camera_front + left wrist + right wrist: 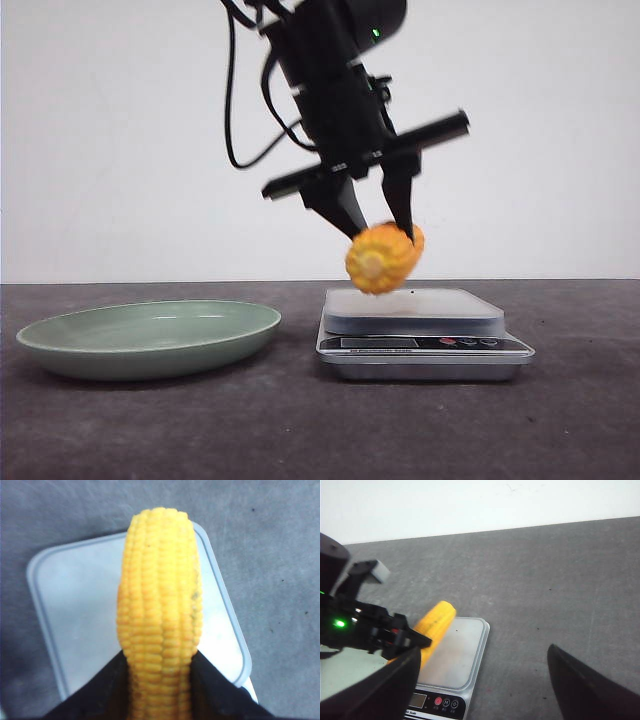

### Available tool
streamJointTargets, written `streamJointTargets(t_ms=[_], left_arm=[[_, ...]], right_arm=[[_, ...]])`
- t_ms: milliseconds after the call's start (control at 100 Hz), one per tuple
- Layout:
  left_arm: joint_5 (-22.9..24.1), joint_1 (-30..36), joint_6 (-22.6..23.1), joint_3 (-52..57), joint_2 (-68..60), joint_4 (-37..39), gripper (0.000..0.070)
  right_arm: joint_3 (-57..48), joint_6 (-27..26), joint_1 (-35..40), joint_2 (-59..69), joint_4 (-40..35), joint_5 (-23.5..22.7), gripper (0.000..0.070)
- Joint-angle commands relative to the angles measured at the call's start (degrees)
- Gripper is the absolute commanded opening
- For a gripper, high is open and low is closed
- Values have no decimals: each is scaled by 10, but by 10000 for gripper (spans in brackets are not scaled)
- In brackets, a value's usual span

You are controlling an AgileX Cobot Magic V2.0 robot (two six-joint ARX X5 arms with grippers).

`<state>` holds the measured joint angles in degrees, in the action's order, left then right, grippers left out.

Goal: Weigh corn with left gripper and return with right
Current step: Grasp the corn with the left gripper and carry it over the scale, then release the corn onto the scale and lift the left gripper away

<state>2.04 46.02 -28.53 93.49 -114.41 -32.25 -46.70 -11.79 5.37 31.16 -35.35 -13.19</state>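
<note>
Dark, matte grey tabletop [300,430] runs wide and bare toward a white wall. On it sit a shallow green plate [150,338] and, near it, a flat silver scale [420,330]. Left gripper [378,225] clamps the knobbly yellow corn [382,257] just above the scale's smooth platform. Right gripper [480,680] hangs beside, fingers spread wide.

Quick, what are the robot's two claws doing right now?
Left gripper: closed on the corn, above the scale.
Right gripper: open, holding nothing.
</note>
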Motion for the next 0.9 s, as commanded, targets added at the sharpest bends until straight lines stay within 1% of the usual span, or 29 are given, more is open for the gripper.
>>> streamJointTargets(t_ms=[0,90,130,160,220,250,280,310,460,480,540,570,640,760,820,890], left_arm=[[3,6,-10,21,-19,6,10],[1,8,-9,21,-29,3,13],[-3,8,-7,21,-30,2,42],[-3,8,-6,21,-31,2,94],[-3,9,-2,21,-31,2,252],[-3,9,0,21,-31,3,320],[-3,9,0,21,-31,3,371],[-3,9,3,21,-31,3,402],[-3,9,10,24,-31,5,409],[-3,9,12,27,-31,1,418],[-2,9,20,41,-23,-18,476],[1,9,32,49,-17,-27,484],[24,9,59,72,6,-50,484],[77,6,115,114,65,-83,482],[110,0,135,129,103,-94,482],[130,-12,153,137,158,-102,480]], right_arm=[[-10,7,2,2,5,1,511],[-10,7,2,2,5,2,511],[-10,7,2,2,5,1,511],[-10,7,2,2,5,1,511],[-10,7,2,2,5,1,511],[-10,7,2,2,5,1,511],[-10,7,2,2,5,1,511],[-10,7,2,2,5,1,511],[-10,7,2,2,4,2,511],[-10,7,2,2,4,2,511],[-10,7,2,2,1,2,511],[-10,7,2,2,0,2,511],[-10,7,2,2,-1,2,511],[-10,7,2,2,-5,2,511],[-10,7,2,2,-7,1,511],[-10,7,2,2,-9,1,511]])
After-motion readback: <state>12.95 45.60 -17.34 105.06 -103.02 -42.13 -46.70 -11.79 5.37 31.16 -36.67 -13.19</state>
